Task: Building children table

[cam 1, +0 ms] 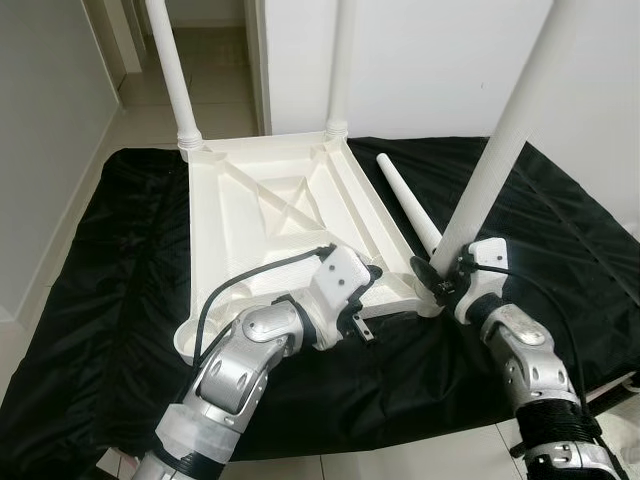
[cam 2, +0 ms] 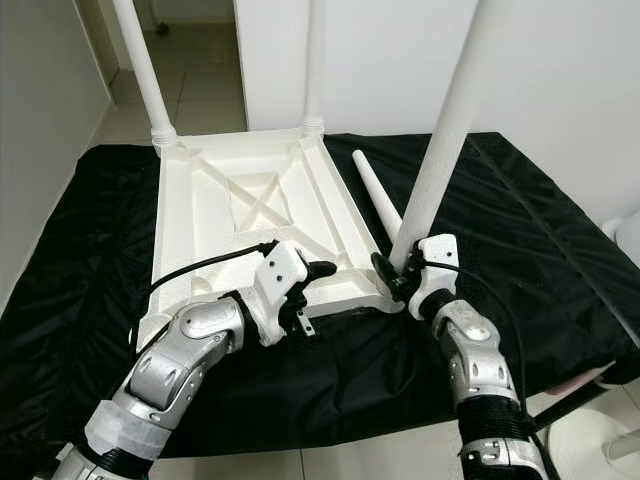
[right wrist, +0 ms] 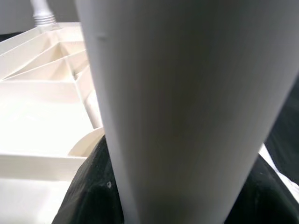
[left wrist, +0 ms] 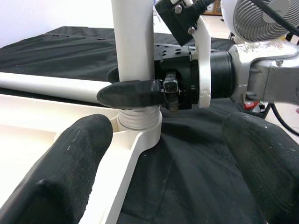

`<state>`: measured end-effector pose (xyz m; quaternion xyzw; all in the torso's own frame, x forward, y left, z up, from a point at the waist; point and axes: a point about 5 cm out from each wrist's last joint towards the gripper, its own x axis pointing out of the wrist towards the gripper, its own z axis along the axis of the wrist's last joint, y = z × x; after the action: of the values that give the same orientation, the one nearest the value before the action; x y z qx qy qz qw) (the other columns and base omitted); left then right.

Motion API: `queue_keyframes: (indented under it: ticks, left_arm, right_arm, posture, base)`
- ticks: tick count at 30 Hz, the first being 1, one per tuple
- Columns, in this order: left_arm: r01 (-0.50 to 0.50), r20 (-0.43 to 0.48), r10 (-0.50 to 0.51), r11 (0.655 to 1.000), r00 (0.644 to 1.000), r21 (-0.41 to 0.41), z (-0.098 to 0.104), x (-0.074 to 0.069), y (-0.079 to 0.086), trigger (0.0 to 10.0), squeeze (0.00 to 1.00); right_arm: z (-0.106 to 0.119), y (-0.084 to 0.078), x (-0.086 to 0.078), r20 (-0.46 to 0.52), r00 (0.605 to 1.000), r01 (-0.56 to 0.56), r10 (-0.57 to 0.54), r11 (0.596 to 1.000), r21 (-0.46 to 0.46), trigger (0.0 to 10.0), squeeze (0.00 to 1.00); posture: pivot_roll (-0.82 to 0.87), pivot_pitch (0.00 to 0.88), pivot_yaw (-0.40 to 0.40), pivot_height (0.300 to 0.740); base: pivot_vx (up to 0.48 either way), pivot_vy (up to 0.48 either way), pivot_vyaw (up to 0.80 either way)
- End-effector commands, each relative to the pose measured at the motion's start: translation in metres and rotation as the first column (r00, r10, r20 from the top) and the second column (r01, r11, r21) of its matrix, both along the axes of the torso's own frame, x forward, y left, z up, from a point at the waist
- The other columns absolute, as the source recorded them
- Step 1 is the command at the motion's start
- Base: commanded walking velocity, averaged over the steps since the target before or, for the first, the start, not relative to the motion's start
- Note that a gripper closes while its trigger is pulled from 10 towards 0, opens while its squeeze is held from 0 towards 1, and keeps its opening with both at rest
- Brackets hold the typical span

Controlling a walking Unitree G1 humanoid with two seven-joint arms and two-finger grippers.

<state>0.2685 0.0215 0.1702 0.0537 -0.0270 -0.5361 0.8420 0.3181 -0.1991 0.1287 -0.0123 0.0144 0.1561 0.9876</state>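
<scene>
White tabletop (cam 1: 270,215) upside down on black cloth (cam 1: 110,260), three legs upright, fourth leg (cam 1: 410,207) loose beside it. Right gripper (cam 1: 436,281) clamped on near-right leg (cam 1: 497,150) low by its socket. Left gripper (cam 1: 365,300) spread apart at tabletop's near edge.

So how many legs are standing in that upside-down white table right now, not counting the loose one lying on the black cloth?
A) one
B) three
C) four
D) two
B: three legs stand in the corners of the table, and the right gripper is closed on the near leg.
</scene>
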Motion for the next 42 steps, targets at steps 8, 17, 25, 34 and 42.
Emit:
queue_keyframes:
  ticks: [8, 17, 25, 34, 42]
  left_arm:
    - [-0.048, 0.008, 0.048, 0.999, 0.999, 0.006, -0.002, 0.0, 0.001, 10.0, 0.0]
    - [-0.061, 0.032, 0.06, 0.998, 0.998, 0.02, -0.002, 0.008, 0.002, 10.0, 0.0]
    - [-0.075, 0.056, 0.074, 0.997, 0.996, 0.015, 0.004, 0.021, 0.0, 10.0, 0.0]
    - [-0.074, 0.064, 0.072, 0.997, 0.995, 0.024, 0.005, 0.019, 0.004, 10.0, 0.0]
    - [-0.089, 0.063, 0.087, 0.996, 0.994, 0.028, 0.002, 0.019, 0.009, 10.0, 0.0]
  right_arm:
    - [-0.009, 0.027, -0.011, -0.059, 0.964, 0.265, -0.261, 0.962, 0.069, 10.0, 0.0]
    - [-0.012, 0.041, -0.022, -0.055, 0.886, 0.463, -0.46, 0.883, 0.076, 10.0, 0.0]
    - [-0.009, 0.045, -0.031, -0.069, 0.827, 0.563, -0.559, 0.819, 0.112, 10.0, 0.0]
    - [-0.005, 0.048, -0.039, -0.058, 0.861, 0.507, -0.505, 0.848, 0.151, 10.0, 1.0]
    - [-0.004, 0.038, -0.046, -0.018, 0.889, 0.456, -0.457, 0.881, 0.13, 10.0, 1.0]
  posture:
    - [-0.1, 0.0, -0.015, 0.74]
    - [-0.11, 0.0, -0.023, 0.74]
    - [-0.13, 0.0, -0.007, 0.74]
    - [-0.1, 0.0, -0.007, 0.74]
    - [-0.09, 0.006, -0.009, 0.74]
  base:
    - [0.0, 0.0, 0.0]
    - [0.0, 0.0, 0.0]
    - [0.0, 0.0, 0.0]
    - [0.0, 0.0, 0.0]
    - [0.0, 0.0, 0.0]
